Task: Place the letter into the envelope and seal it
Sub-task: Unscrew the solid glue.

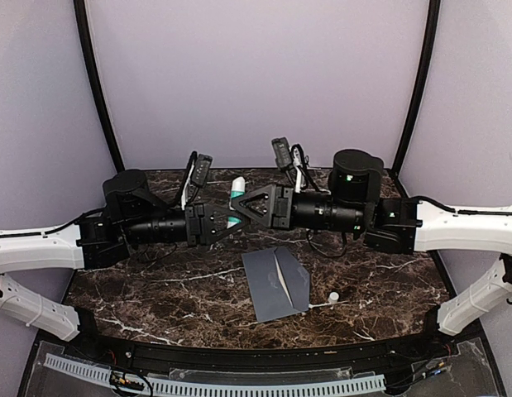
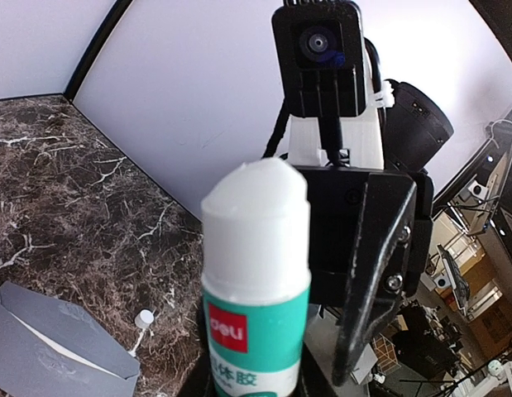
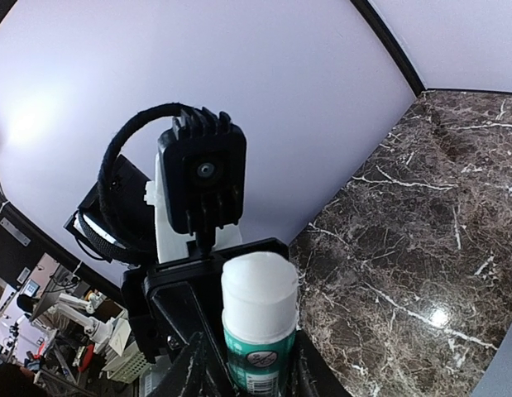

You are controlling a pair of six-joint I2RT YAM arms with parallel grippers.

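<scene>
While my left gripper (image 1: 225, 223) pinches the glue stick (image 1: 237, 186) aloft — right gripper (image 1: 246, 205) flanking it, grip unclear — a slack handover could drop it onto the envelope (image 1: 268, 289) on the tabletop (image 1: 156, 289), letter (image 2: 67, 351) inside.

Glue stick (image 2: 254, 248): white top, teal label, red logo. Envelope (image 1: 272, 285): slate-grey. Table (image 1: 156, 289): dark marble, white veins.

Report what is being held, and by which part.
The left gripper holds the white-and-green plastic glue stick by its lower body; the right gripper flanks it, grip unclear.
</scene>
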